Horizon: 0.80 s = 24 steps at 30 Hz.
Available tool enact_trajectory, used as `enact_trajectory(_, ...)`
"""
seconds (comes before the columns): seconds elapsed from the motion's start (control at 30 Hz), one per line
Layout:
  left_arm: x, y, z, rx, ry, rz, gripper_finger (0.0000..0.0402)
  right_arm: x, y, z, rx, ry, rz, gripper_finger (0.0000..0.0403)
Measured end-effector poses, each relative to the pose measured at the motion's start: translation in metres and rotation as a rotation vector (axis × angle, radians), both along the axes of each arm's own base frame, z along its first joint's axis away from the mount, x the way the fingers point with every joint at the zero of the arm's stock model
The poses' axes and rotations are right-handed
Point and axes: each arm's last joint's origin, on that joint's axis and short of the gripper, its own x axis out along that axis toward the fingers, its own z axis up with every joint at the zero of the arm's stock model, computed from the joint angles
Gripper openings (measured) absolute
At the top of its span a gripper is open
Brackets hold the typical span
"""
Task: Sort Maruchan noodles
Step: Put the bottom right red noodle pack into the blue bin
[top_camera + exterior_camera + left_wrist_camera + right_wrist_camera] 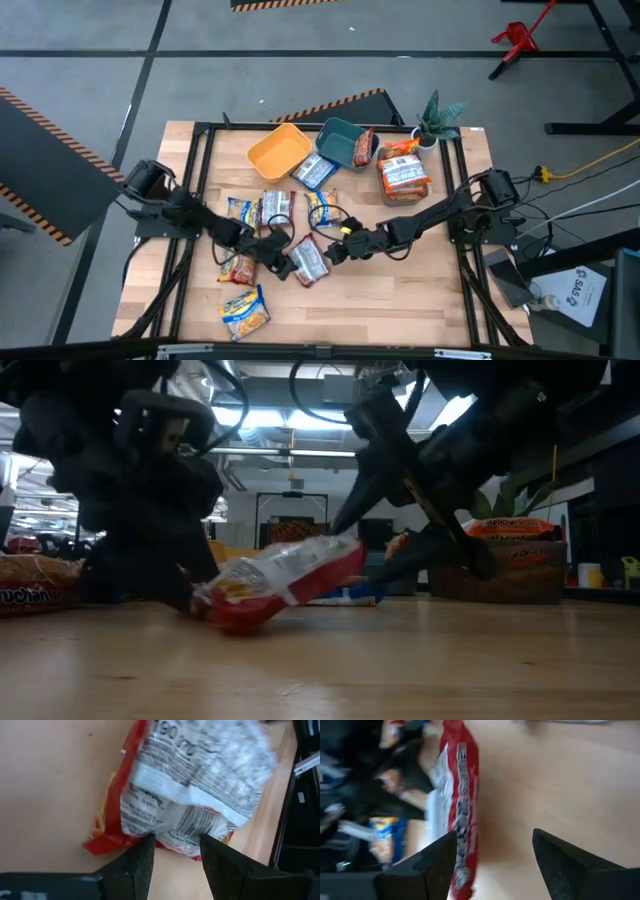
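A red Maruchan noodle packet (308,260) lies mid-table between my two grippers. In the low view this packet (285,578) is tilted, its low end (218,605) on the wood and its other end raised. My left gripper (285,264) is at the packet's left end, open; the wrapper's white back (200,775) fills its wrist view. My right gripper (335,250) stands open at the packet's right side, where its wrist view shows the packet (462,805) edge-on next to one finger. Other packets (275,208) lie flat further left. My left gripper slants down from the table's left, and its two fingertips (147,845) flank the crinkled end of the wrapper (177,840); I cannot tell whether they touch it. My right gripper slants down from the table's right, with the packet's raised edge (457,865) beside one finger (440,862); I cannot tell whether it touches.
A yellow bin (280,150) and a teal bin (342,140) stand at the far side, with a red packet (363,147) at the teal bin's rim. Orange packets (403,172) are stacked at the far right beside a small plant (437,118). A yellow-and-blue packet (245,310) lies near the front edge.
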Motion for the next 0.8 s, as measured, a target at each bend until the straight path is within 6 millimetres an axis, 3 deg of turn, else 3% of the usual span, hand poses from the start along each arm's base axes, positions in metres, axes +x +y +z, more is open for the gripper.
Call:
enact_trajectory(0.33, 0.004, 0.012, -0.002, -0.008, 0.017, 0.027, 0.0154, 0.003, -0.001, 0.003, -0.045, -0.042, 0.026, 0.0246)
enact_trajectory(0.53, 0.003, 0.012, -0.003, -0.004, 0.025, 0.027, 0.0153, 0.012, 0.001, 0.017, -0.148, -0.216, 0.058, 0.0246)
enact_trajectory(0.8, 0.003, 0.012, -0.003, 0.010, 0.026, 0.014, 0.0153, 0.008, -0.009, 0.006, -0.298, -0.104, 0.120, 0.0246)
